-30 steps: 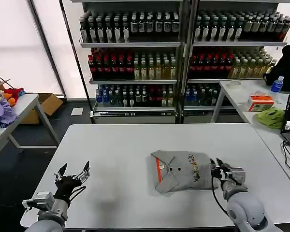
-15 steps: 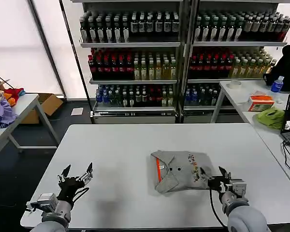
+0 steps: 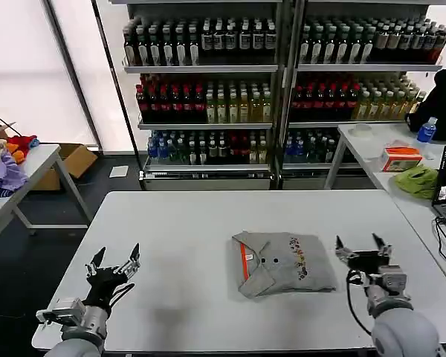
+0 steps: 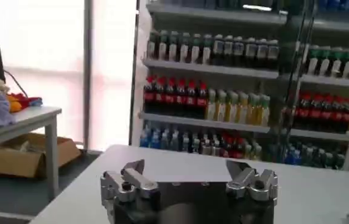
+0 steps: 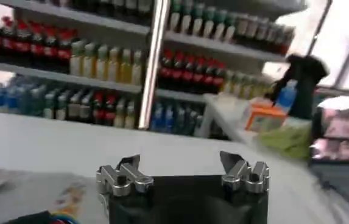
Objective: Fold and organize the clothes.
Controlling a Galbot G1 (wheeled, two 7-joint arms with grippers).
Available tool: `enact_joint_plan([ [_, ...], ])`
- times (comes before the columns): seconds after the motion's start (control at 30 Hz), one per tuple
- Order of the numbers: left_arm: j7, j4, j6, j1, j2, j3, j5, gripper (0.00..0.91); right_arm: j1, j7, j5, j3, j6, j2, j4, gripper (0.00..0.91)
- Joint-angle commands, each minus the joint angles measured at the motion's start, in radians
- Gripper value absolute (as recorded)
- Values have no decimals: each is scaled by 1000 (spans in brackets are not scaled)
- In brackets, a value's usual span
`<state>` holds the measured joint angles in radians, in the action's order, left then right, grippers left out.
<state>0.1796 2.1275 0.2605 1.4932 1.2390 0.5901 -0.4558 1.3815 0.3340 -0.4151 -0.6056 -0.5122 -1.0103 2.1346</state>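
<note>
I judge the fold done: the light grey cotton polo shirt with orange neck lining (image 3: 282, 274) lies folded mid-counter (image 3: 178, 230). My right end effector (image 3: 355, 249) sits beside it, spread wide, empty; left end effector (image 3: 114, 262) likewise. Next, drawing my right arm back.

L gripper (image 4: 190, 178) spread (empty) | over table (image 4: 180, 159) | drink shelves (image 4: 247, 61) behind

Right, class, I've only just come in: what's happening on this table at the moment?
A two-armed robot is tidying clothes. A light grey polo shirt lies folded in a neat packet near the middle of the white table, collar and orange neck lining showing. Neither gripper touches it: the right gripper hovers open just beside the shirt's edge, and the left gripper waits open near the table's front left corner.
</note>
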Motion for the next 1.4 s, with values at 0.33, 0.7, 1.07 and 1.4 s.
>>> enact_joint_plan([
  [0.33,-27,-55,-56,-76,-47,19,-2,907,134,-226,58,-325,167,36,-15,907],
  [0.7,-37,-65,-51,-73,-49,16,30,907,127,-179,65,-300,129,1,-1,907],
  [1.07,-42,-53,-73,-69,-55,22,22,907,121,-166,64,-272,125,5,-6,907],
  [1.4,-78,-14,-43,-29,-37,47,82,907,111,-155,40,-268,113,22,4,907],
])
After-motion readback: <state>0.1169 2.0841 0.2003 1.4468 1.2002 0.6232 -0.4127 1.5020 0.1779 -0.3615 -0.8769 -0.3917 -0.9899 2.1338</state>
